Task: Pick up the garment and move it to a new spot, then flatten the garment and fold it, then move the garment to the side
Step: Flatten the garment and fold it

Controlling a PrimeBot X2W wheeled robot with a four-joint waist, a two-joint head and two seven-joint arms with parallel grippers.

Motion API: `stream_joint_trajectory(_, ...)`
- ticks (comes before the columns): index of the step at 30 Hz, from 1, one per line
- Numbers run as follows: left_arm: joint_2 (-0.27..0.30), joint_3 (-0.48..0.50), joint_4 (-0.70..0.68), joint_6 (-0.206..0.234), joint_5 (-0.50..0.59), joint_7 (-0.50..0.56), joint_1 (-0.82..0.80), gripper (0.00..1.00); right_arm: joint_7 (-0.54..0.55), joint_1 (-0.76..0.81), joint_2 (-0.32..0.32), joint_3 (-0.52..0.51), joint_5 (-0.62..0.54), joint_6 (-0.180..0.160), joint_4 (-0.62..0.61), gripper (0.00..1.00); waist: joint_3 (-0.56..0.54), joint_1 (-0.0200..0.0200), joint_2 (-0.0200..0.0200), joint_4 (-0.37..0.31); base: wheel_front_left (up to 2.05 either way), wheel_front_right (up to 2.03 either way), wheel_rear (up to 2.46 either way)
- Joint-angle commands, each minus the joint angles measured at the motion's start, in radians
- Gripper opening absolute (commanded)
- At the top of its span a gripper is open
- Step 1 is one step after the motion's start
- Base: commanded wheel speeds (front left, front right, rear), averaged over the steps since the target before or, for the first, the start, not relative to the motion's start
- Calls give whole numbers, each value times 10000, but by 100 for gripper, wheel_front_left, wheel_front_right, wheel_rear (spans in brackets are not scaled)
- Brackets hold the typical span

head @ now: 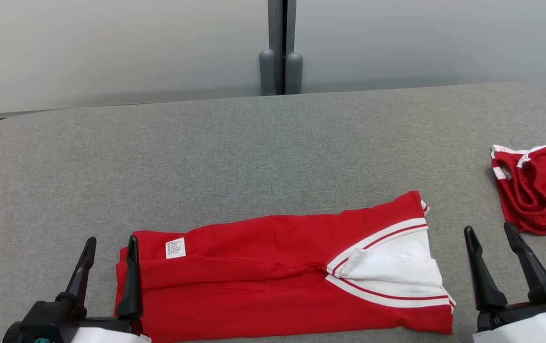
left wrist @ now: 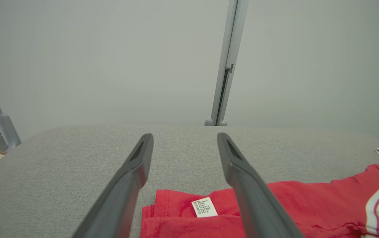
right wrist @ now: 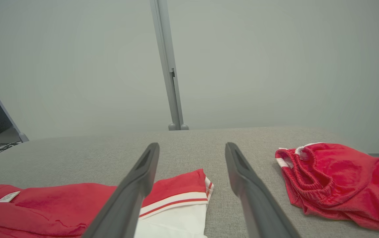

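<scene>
A red garment [head: 273, 267] with white panels and red-and-white stripes lies folded flat near the front edge of the grey table, a small white label [head: 175, 248] showing at its left end. My left gripper [head: 110, 248] stands open at the garment's left end, its right finger over the cloth edge, nothing held. In the left wrist view the left gripper [left wrist: 184, 142] is open above the garment [left wrist: 308, 201] and its label [left wrist: 204, 207]. My right gripper [head: 491, 234] is open just right of the garment. The right wrist view shows the right gripper [right wrist: 192, 150] open beside the garment [right wrist: 172, 195].
A second red garment [head: 539, 190] with white trim lies crumpled at the table's right edge, also the second red garment [right wrist: 334, 178] right of my right fingers. The grey table [head: 234, 152] stretches back to a pale wall with a grey post [head: 281, 47].
</scene>
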Motion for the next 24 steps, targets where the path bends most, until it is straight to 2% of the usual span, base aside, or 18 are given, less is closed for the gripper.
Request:
stream_joint_trajectory(1,30,-10,-17,41,54,-14,-134,100,-35,-68,-48,-46,-10,-1,53,100,49,0,-1,26,0,0,0)
stream_joint_trajectory(5,7,-39,-66,24,96,-4,-351,100,7,-120,-158,-173,0,-1,235,100,242,0,-1,163,0,0,0)
stream_joint_trajectory(9,-65,-155,-98,-96,149,-7,-696,100,68,-200,-217,-217,167,-1,947,100,649,0,-1,396,0,0,0)
stream_joint_trajectory(15,-283,-305,3,-354,226,-30,-1294,100,-65,-770,-312,350,417,-1,2877,100,1365,0,-1,689,0,0,0)
stream_joint_trajectory(23,-446,-222,253,-632,348,-49,-1722,100,-252,-1704,9,1114,878,1,5595,100,1643,0,-1,912,0,0,0)
stream_joint_trajectory(24,-450,-181,260,-622,357,-51,-1708,100,-259,-1718,74,1194,991,1,5711,78,1636,0,-1,903,0,0,0)
